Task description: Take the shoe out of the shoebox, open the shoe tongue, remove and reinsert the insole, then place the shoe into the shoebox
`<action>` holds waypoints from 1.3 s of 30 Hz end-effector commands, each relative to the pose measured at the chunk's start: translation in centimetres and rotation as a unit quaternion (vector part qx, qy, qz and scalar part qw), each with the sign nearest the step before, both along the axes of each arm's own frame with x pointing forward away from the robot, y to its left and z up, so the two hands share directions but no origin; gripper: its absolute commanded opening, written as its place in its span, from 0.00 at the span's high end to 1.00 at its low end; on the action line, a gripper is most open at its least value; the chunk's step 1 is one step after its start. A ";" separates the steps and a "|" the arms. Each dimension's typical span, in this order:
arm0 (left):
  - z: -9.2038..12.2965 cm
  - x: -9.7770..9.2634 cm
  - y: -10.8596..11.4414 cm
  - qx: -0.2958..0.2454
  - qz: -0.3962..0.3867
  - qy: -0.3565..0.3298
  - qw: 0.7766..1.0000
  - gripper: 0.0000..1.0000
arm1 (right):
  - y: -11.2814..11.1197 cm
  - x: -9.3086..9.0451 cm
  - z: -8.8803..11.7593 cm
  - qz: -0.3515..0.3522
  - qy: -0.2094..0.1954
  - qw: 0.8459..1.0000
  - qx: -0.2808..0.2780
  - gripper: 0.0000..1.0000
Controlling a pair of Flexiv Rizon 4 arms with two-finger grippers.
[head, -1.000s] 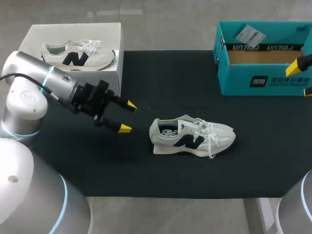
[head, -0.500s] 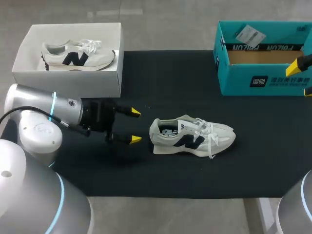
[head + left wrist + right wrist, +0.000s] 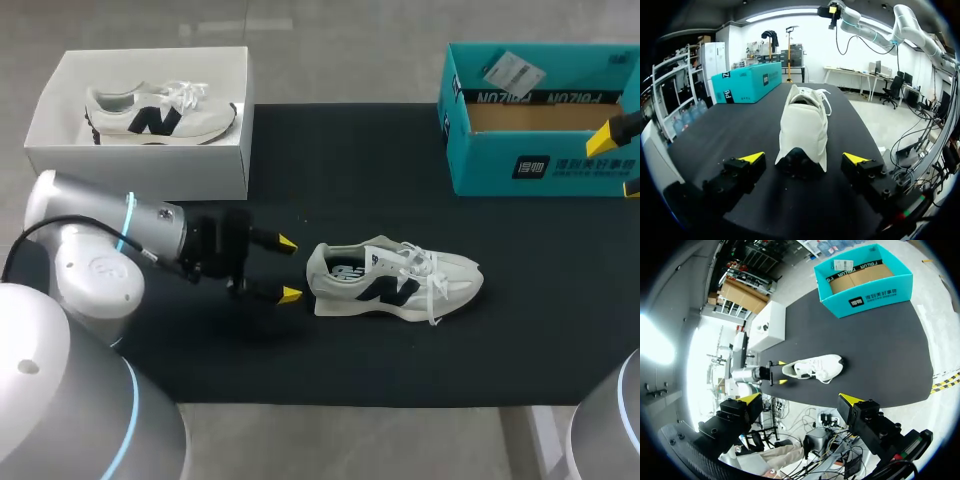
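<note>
Hovering low, level, left hand (image 3: 289,269) — spread wide — just behind shoe (image 3: 395,278) heel

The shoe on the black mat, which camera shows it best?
The head view: the whole shoe shows from above, side, laces and opening unblocked. The left wrist view shows it heel-first and foreshortened, just ahead of the open left gripper. The right wrist view shows it whole but small and far off.

The head view's right edge cuts off the shoebox (image 3: 480,168) and most of the right end effector (image 3: 621,161), and in the left wrist view the shoe (image 3: 805,120) hides its own toe.
</note>
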State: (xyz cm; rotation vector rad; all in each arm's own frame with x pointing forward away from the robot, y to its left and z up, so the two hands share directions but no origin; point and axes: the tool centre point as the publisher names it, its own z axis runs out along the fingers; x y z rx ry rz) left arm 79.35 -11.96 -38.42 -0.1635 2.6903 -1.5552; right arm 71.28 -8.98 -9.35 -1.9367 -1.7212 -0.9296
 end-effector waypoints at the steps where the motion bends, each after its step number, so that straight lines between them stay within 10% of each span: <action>1: -0.7 0.4 -1.3 0.004 -0.002 0.011 1.000 0.00 | 0.0 0.2 0.0 0.001 0.002 1.000 -0.001 0.00; 34: -3.9 1.1 -4.9 0.023 -0.011 0.015 1.000 0.00 | 0.0 0.2 0.0 0.001 0.002 1.000 -0.001 0.00; 35: -3.9 1.2 -4.9 0.024 -0.011 0.014 1.000 0.04 | 0.0 0.2 0.0 0.001 0.002 1.000 -0.001 0.00; 37: -4.0 1.3 -5.0 0.025 -0.012 0.014 1.000 0.52 | 0.0 0.2 0.0 0.001 0.002 1.000 -0.001 0.00; 39: -4.1 1.5 -5.1 0.025 -0.011 0.014 1.000 0.71 | 0.0 0.2 0.0 0.001 0.002 1.000 -0.001 0.00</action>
